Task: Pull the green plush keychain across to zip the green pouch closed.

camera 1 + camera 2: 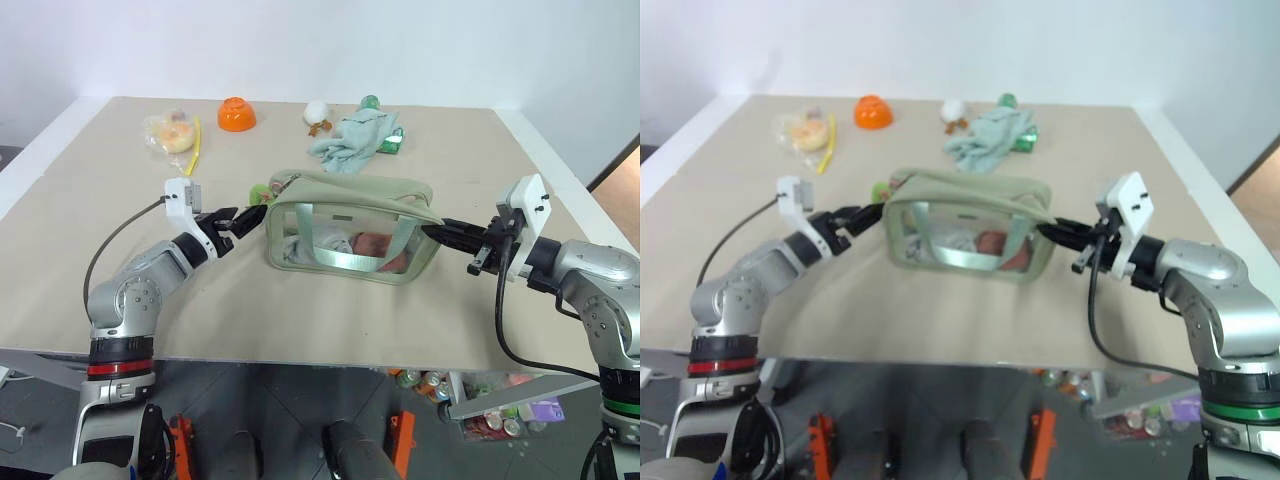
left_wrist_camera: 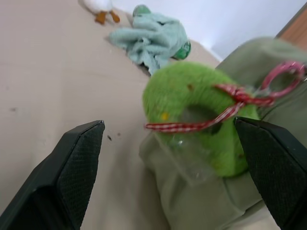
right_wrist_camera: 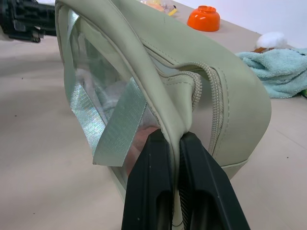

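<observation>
The green plush keychain [image 2: 204, 120] hangs at the green pouch's [image 1: 350, 205] left end, mid-table [image 1: 100, 180], between the wide-open fingers of the left tool [image 1: 243, 220] — the right tool [image 3: 175, 158] pinches shut on the pouch's opposite end, with a mint towel [image 1: 350, 140] behind.

Robot test lab: bare white walls, tan work table [image 1: 90, 290] with scattered props at frame top, crate of cans [image 1: 500, 400] on floor, lower right.
</observation>
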Motion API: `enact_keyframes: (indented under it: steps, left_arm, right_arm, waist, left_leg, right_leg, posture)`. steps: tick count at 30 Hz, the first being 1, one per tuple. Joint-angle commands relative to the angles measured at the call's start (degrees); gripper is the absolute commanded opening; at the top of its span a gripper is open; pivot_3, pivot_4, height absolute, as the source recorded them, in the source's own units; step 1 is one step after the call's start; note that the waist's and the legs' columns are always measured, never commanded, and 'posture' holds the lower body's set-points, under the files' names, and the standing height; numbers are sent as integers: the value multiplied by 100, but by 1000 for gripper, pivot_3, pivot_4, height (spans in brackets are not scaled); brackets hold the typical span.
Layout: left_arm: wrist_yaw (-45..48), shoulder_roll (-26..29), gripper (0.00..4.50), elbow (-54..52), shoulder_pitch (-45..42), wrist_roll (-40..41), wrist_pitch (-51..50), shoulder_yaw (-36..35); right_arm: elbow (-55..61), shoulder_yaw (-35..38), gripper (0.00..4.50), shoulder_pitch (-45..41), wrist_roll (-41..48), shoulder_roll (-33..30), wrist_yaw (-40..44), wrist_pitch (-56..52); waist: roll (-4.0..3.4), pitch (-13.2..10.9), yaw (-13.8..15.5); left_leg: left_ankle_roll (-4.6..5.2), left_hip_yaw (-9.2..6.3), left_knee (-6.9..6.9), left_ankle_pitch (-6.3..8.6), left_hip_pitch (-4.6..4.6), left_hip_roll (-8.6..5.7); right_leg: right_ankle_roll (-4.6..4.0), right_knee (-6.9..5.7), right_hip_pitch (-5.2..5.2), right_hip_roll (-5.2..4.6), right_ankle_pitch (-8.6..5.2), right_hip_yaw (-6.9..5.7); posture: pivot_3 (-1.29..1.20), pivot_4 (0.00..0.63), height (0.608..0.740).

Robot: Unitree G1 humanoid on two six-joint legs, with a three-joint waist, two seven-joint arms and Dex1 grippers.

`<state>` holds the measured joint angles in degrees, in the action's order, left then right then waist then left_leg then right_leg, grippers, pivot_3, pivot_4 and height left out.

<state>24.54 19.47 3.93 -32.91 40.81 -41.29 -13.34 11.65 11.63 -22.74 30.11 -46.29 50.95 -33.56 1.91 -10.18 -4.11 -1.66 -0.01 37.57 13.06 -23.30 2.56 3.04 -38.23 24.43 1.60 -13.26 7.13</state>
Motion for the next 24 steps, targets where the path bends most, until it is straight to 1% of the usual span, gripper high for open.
enact_keyframes:
  steps: [1,3,7,9,15,18,24]
  left_arm:
    - [260,136,4500,119,-271,-138,330,-72]
    - [456,232,4500,313,-340,-269,453,-10]
    - [822,255,4500,632,-480,-470,679,139]
    - [957,207,3969,834,-590,-581,762,238]
    - [1182,66,3969,1502,-985,-857,1144,318]
    - [1271,8,3141,1726,-1125,-940,1295,320]
    - [1391,-53,1065,1941,-1256,-1004,1415,308]
  right_arm:
    - [236,190,17,17,13,-148,-8,78]
    - [230,195,17,19,17,-165,-2,79]
    - [191,200,17,18,-7,-205,29,112]
    - [171,204,0,14,-12,-223,29,128]
    - [176,205,0,30,-14,-228,15,161]
    - [183,209,0,55,-26,-234,9,180]
    - [186,224,0,97,-35,-260,-1,204]
  waist:
    - [0,0,1]
    - [0,0,2]
    - [0,0,2]
    - [0,0,2]
    - [0,0,4]
    - [0,0,6]
    - [0,0,8]
  left_leg:
    - [0,0,0,0,0,0]
    - [-1,-2,0,-1,0,0]
    - [-2,-1,0,-1,1,-1]
    - [-2,-1,0,-1,0,-2]
    - [-2,-2,0,-1,-1,-3]
    - [-1,-3,0,-1,-1,-3]
    - [-1,-3,-1,-1,-2,-3]
  right_leg:
    - [0,0,0,0,0,0]
    - [0,0,-1,0,0,-2]
    - [0,0,-1,0,0,-2]
    - [1,2,-3,-2,0,-2]
    - [1,3,-3,-2,0,-3]
    - [2,3,-3,-2,-1,-3]
    - [4,3,-3,-3,-2,-2]
  posture:
    - [0,150,740]
    - [0,150,740]
    - [0,150,740]
    - [0,150,740]
    - [0,150,740]
    - [0,150,740]
    - [0,150,740]
